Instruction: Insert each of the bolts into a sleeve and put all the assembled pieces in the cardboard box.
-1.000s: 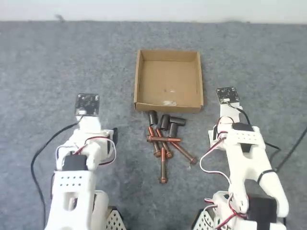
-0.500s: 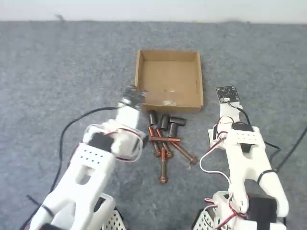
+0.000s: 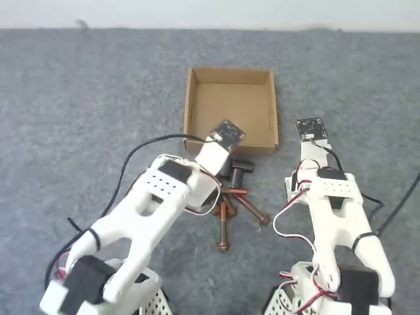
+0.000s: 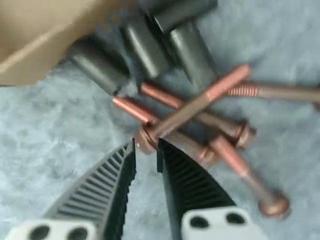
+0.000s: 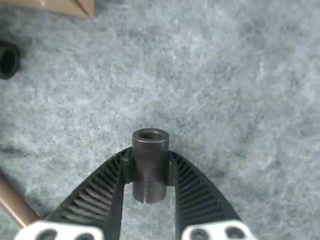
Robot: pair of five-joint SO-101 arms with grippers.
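Note:
The cardboard box [image 3: 190,111] stands empty at the table's middle back. Just in front of it lies a pile of copper bolts [image 3: 223,226] and dark sleeves [image 3: 241,167]. My left arm [image 3: 170,190] hangs over this pile. In the left wrist view, my left gripper [image 4: 146,147] is a narrow gap open, with the head of the top crossing bolt [image 4: 197,102] right at its tips. Several sleeves [image 4: 145,47] lie beyond, against the box wall [image 4: 40,35]. My right gripper [image 5: 150,159] is shut on an upright dark sleeve [image 5: 150,140] just above the carpet, right of the pile.
Grey carpet covers the table. The right arm [image 3: 328,190] stands to the right of the pile, near the box's front right corner [image 5: 75,6]. In the right wrist view, a loose sleeve [image 5: 7,59] and a bolt end [image 5: 15,205] show at the picture's edge.
My left arm has swung from its place at the left over to the pile of bolts in front of the box. The right arm and its sleeve have not moved.

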